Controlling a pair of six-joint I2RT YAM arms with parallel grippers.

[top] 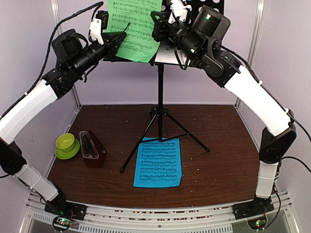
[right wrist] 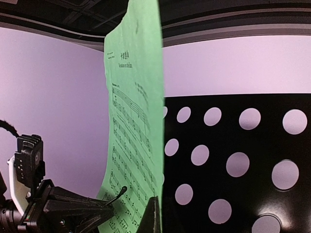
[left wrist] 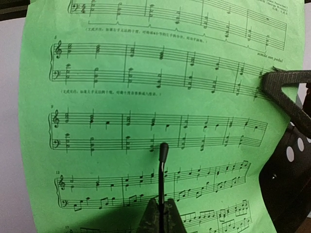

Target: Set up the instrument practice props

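Observation:
The black perforated music stand (top: 160, 92) stands at mid-table, and its desk fills the right of the right wrist view (right wrist: 233, 136). The green sheet (top: 136, 24) is held upright against the desk's left part and overhangs its left edge. My right gripper (top: 158, 24) is shut on the sheet's right edge (right wrist: 154, 213). My left gripper (top: 118, 37) is shut on a thin black rubber-tipped wire (left wrist: 164, 150) that lies in front of the green sheet (left wrist: 146, 97). The blue sheet (top: 158, 162) lies flat on the table by the tripod feet. The red-brown metronome (top: 92, 148) stands at the left.
A lime green cup (top: 65, 141) on its saucer (top: 69, 154) sits left of the metronome, near the left wall. The tripod legs (top: 187, 131) spread over mid-table. White walls enclose the brown table on three sides.

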